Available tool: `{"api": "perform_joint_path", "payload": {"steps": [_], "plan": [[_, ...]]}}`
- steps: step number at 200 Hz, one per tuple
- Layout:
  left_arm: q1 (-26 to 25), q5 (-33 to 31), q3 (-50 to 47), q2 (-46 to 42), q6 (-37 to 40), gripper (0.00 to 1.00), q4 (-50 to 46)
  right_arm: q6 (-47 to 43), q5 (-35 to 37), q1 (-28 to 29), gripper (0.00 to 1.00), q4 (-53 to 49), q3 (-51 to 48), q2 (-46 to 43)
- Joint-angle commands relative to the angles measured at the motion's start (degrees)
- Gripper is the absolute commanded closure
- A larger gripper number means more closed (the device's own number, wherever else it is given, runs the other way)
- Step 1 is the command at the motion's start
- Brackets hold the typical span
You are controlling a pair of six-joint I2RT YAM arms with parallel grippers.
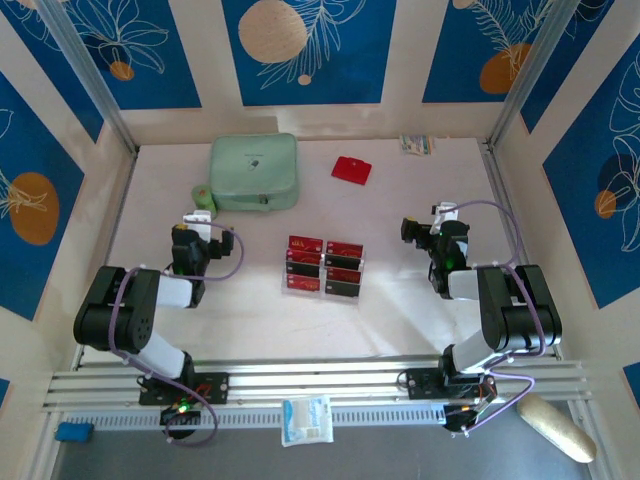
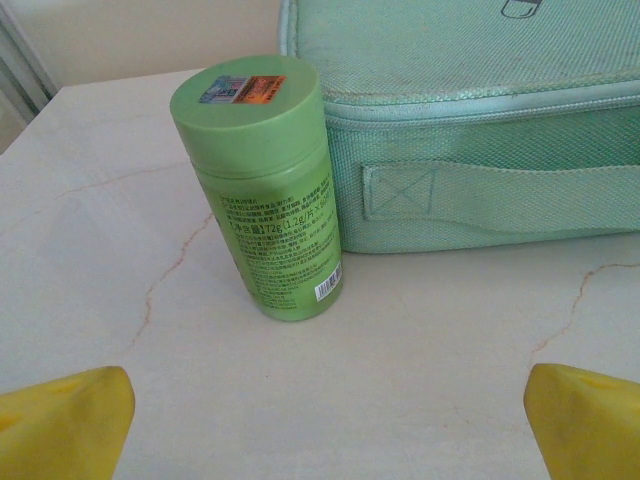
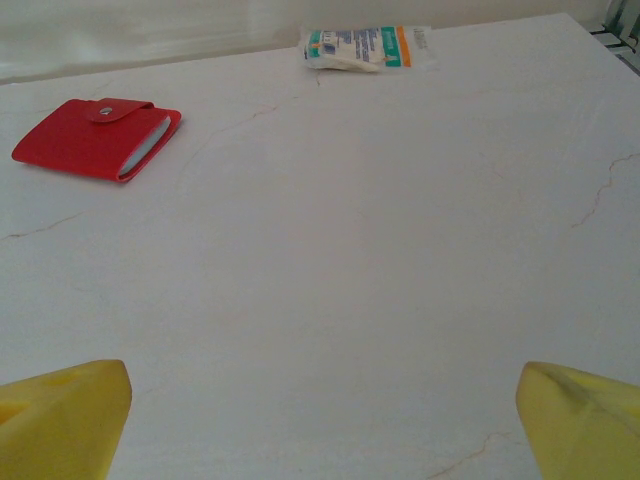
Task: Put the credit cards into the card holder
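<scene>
My left gripper hangs over the left side of the pale marbled table, jaws spread wide with nothing between them. Just beyond its two yellow fingertips stands one green cylindrical plastic bottle, upright, right beside one large mint-green fabric zip case that lies flat in the far left corner.

In the middle of the table, nearer the near edge, sits one clear plastic tiered stand. It carries the thin red credit cards with dark bands: I count about eight, in two columns of four, though the lower tiers are too small to be sure of.

Towards the far edge, right of the middle, lies the one small flat red card holder, folded shut with its pale snap on top, well apart from the cards. One white sachet with teal and orange print lies at the far edge near the right corner.

My right gripper hangs over bare table on the right side, jaws likewise wide apart and empty.
</scene>
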Motion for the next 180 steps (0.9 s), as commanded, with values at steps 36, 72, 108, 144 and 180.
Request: {"api": "perform_joint_path", "payload": {"steps": [36,72,108,144,180], "plan": [[0.5,-0.2,-0.4,0.2,-0.2,0.00,1.7,-0.1,0.5,0.3,0.01,1.8,-0.2,0.4],[0.5,-0.3,-0.5,0.2,-0.2,0.00,1.7,0.3,-0.7,-0.5,0.01,1.4,-0.2,0.4],[0.5,-0.2,-0.4,0.2,-0.2,0.00,1.5,0.5,-1.6,-0.8,0.01,1.6,-0.3,0.3],[0.6,0.3,-0.3,0.2,-0.4,0.00,1.2,0.6,-1.9,-1.1,0.01,1.7,-0.6,0.1],[0.6,-0.1,2.0,-5.8,-0.1,0.00,-7.3,1.6,1.2,-0.6,0.01,-4.5,0.6,-5.0]]}}
